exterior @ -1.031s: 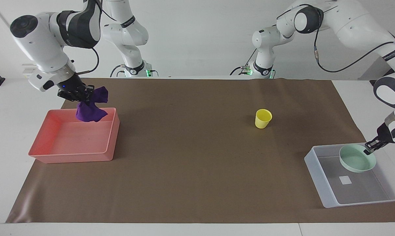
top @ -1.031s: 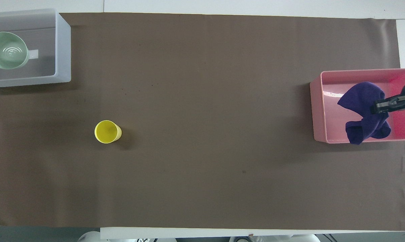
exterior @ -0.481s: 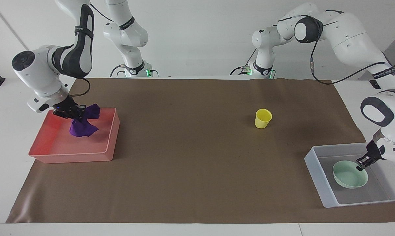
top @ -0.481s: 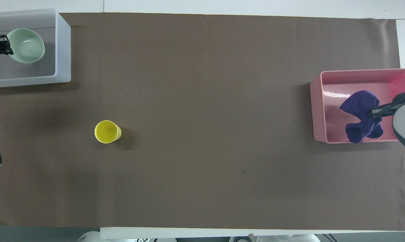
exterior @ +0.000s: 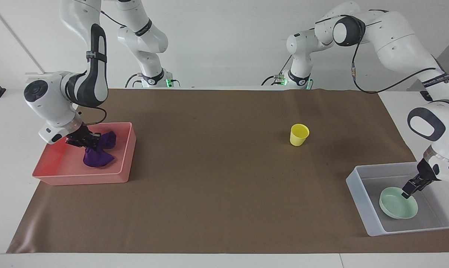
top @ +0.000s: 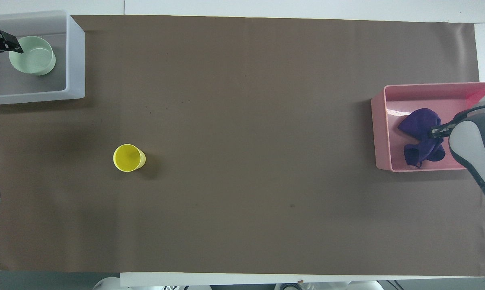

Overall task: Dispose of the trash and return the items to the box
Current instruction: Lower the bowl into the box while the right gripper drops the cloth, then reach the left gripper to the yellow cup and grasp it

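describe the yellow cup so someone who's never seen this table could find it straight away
Start from the brown mat that covers the table. The yellow cup stands upright and alone on its bare middle stretch, toward the left arm's end and nearer to the robots than the translucent white bin. It is the only yellow thing, and the only item in no container.

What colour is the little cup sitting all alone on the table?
The cup is bright yellow, inside and out. The overhead view shows it best.
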Tool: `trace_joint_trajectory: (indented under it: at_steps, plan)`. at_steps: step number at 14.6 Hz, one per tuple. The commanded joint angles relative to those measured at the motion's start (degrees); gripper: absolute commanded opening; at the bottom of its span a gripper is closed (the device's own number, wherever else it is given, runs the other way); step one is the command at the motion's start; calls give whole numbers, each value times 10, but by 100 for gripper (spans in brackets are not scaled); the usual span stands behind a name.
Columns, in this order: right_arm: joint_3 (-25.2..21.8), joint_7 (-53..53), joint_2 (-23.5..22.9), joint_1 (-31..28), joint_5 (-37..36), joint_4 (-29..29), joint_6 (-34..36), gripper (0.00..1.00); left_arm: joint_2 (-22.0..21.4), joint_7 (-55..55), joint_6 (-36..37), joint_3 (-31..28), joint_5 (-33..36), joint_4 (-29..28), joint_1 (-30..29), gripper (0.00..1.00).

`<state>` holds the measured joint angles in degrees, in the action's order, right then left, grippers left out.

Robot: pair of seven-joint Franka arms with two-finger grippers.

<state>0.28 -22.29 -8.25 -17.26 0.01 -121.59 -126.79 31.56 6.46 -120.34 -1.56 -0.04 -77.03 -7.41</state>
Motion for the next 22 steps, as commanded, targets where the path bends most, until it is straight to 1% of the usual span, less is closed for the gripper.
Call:
trace_joint_trajectory:
  at_steps: [1,2,3,4,5,6,7,9,11,13,16,17,18,19,20,21,22]
  plan:
    - [8,-9,4,-8,-5,-1,3,59,-125,14,135,-12,31,-81,44,100]
    - [9,-7,4,-8,-5,1,4,76,-174,14,161,-12,32,-137,57,100]
    - [9,-8,5,-7,-5,6,6,84,-226,16,168,-11,32,-203,76,100]
    - [10,-7,10,-4,-5,9,11,91,-281,22,165,-11,32,-279,100,100]
    - [12,-7,17,-3,-5,15,20,97,-323,29,155,-8,31,-343,116,100]
    - [15,-7,20,-3,-5,27,34,99,-350,40,137,-6,29,-390,135,100]
    - [17,-7,30,-2,-4,41,54,99,-368,61,98,-6,25,-438,158,100]
    - [19,-2,46,25,-4,68,93,99,-396,95,50,-6,25,-499,200,100]
    - [21,25,53,42,-4,98,142,99,-412,99,46,-5,24,-529,219,100]
    - [21,55,68,59,-4,129,193,99,-414,100,19,-5,23,-558,235,100]
    - [21,72,104,76,-4,134,226,99,-405,140,-80,-5,23,-608,259,100]
    - [21,74,113,77,-4,134,244,99,-399,153,-95,-5,23,-615,262,97]
    - [21,75,124,77,-4,137,257,99,-392,173,-100,-5,23,-617,265,71]
    - [22,75,134,78,-4,137,273,99,-389,185,-109,-6,23,-617,268,28]
    - [23,77,144,78,-3,138,288,99,-382,185,-119,-5,23,-617,268,13]
    - [25,79,159,78,-3,138,303,99,-381,185,-125,-5,23,-617,268,3]
    - [25,80,173,79,-3,138,319,99,-381,187,-125,-5,23,-617,268,0]
